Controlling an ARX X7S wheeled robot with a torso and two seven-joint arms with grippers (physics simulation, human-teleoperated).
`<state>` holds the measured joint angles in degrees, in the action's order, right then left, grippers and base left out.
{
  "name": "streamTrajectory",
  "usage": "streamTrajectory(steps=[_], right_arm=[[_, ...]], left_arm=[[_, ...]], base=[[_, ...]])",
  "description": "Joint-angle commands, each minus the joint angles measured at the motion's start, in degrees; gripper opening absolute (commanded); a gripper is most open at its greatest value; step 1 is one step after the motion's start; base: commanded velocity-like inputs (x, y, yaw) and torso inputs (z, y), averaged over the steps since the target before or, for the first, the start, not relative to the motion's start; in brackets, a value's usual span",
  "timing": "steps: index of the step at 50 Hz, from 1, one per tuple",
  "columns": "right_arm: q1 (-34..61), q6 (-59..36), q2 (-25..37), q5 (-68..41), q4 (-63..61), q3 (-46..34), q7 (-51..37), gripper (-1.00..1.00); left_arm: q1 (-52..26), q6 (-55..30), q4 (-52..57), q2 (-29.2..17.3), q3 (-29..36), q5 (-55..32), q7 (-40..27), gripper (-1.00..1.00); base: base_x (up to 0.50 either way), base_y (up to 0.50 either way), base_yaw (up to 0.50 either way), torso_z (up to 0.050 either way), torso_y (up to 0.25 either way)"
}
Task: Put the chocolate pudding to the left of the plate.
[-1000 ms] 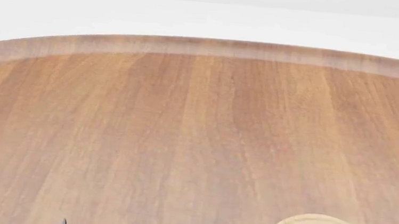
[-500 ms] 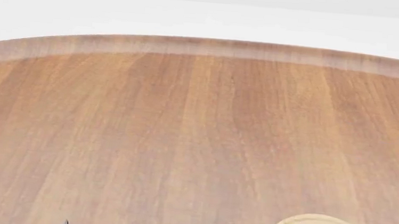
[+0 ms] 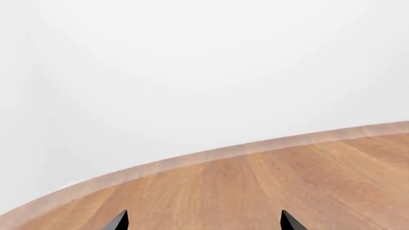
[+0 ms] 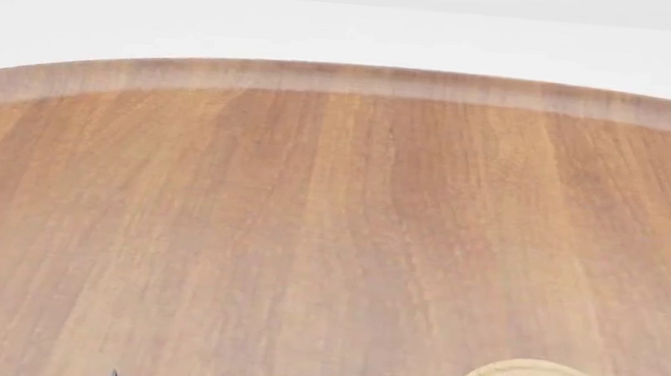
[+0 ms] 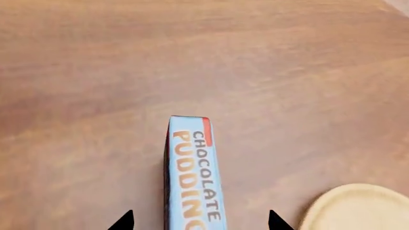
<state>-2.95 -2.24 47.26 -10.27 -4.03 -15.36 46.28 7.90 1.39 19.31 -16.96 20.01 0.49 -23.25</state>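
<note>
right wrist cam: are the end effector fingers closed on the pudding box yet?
No. The right end effector is open: its fingertips stand apart on either side of the chocolate pudding with table showing between.

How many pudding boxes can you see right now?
1. The chocolate pudding lies on the table between the right claw's open fingertips, beside the plate. Others may be off-camera.

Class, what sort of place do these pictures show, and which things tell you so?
Probably a bare simulated tabletop test scene: a round wooden table against blank white, holding only a wooden plate and a chocolate pudding box.
</note>
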Motion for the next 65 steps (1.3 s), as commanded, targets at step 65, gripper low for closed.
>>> streamTrajectory(steps=[65], right_arm=[[8.65,13.05,-10.68,4.22,30.07,-6.07,1.9,1.0]], left_arm=[[-0.8,0.86,-1.62,-0.91,2.1,-0.22,-0.98,1.0]], base=[[0.0,0.0,0.0,0.0,0.0]])
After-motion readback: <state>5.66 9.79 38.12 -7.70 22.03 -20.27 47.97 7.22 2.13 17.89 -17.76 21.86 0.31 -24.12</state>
